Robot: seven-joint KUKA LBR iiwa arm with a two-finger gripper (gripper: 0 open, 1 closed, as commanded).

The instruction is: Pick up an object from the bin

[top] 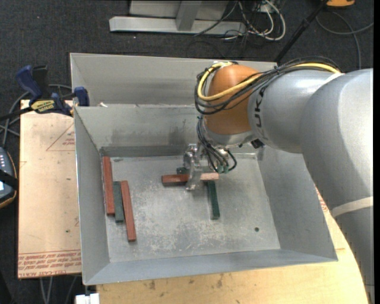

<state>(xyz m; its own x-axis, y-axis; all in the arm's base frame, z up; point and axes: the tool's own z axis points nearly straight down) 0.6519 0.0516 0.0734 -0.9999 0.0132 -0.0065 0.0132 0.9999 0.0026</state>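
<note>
While the gripper (192,175) stands low over a red-brown bar (173,179) near the middle of the bin (178,240), the grasp itself appears to be the step in hand.

Whether the claw is apart or clamped cannot be told, though its fingers show below the wrist and its orange cover (228,98). The bar runs crosswise beneath it, a paler end (209,176) showing on the far side. The next move probably calls for a firm closure across the bar's narrow width, then a straight lift that keeps it level. A dark green bar (213,203) lies just beside, one end near the gripper, and could be nudged. Three more bars (119,202) lie close together along the left wall. The bin floor is bare grey metal, scuffed. Outside the bin are dark flooring (35,35) and loose cables (261,18).
</note>
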